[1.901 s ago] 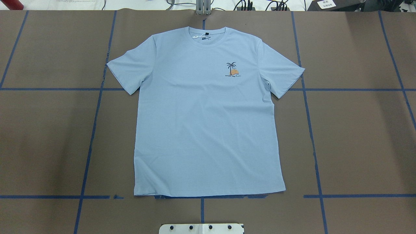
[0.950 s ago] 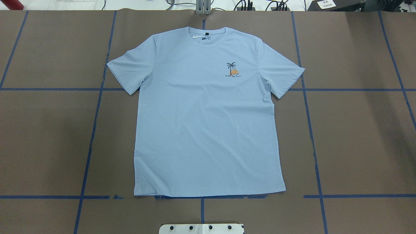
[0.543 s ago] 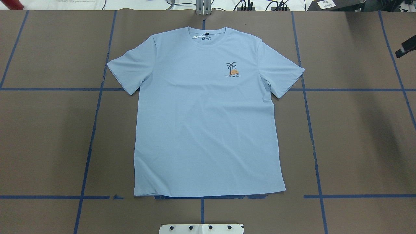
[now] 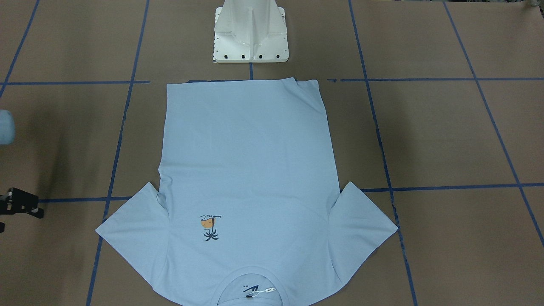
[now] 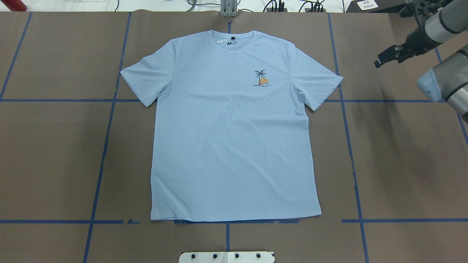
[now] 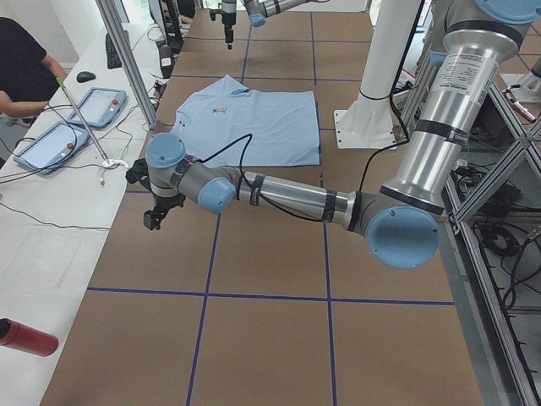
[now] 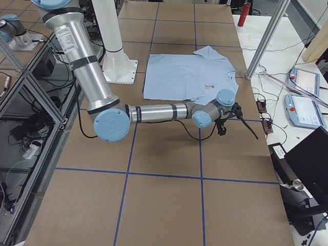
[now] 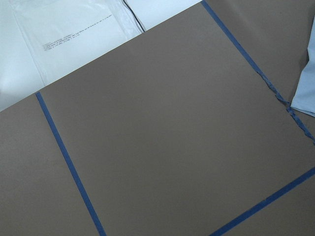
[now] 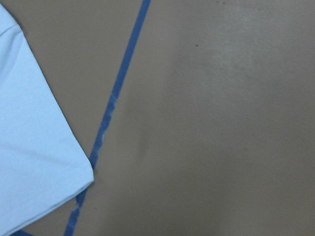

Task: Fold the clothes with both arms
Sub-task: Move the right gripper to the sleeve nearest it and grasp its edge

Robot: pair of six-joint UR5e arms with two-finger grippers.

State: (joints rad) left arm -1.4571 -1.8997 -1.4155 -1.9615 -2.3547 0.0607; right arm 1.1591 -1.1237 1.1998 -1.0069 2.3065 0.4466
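Note:
The pale light-blue T-shirt lies flat and spread out, print up, collar at the far side of the table; it also shows in the front view. My right gripper hangs over bare table to the right of the shirt's right sleeve, apart from it, jaws open and empty. It shows at the front view's left edge. The right wrist view shows that sleeve's corner. My left gripper shows only in the exterior left view, left of the shirt; I cannot tell if it is open or shut.
The white pedestal base stands at the near hem. Blue tape lines cross the brown table cover. A side bench with tablets, cables and a seated person runs along the far edge. A red cylinder lies there.
My right arm has come in from the overhead view's right edge and moved left toward the shirt's right sleeve. The shirt has not moved.

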